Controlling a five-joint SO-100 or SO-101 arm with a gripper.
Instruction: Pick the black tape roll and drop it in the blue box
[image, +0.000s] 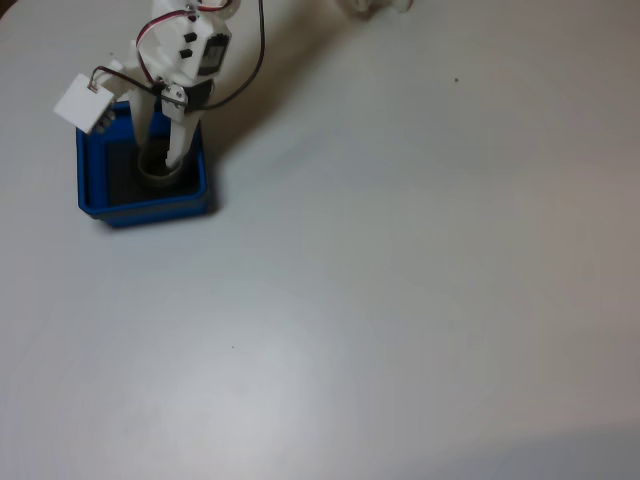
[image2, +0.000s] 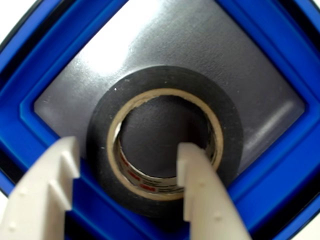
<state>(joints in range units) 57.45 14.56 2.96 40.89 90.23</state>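
Note:
The black tape roll (image2: 165, 77) lies flat on the dark floor of the blue box (image2: 270, 165), its pale core facing up. My gripper (image2: 130, 145) reaches down into the box and is open. One white finger (image2: 197, 185) stands inside the roll's core, and the other finger (image2: 45, 195) stands outside the ring, over the box's stepped rim. A gap shows between each finger and the roll's wall. In the fixed view the blue box (image: 140, 210) sits at the upper left of the table, with the gripper (image: 165, 160) pointing down into it above the roll (image: 160, 178).
The white arm with its dark cable (image: 255, 60) rises from the box toward the top edge of the fixed view. A white square part (image: 80, 100) on the arm overhangs the box's left corner. The pale table (image: 420, 300) stretches right and toward the front.

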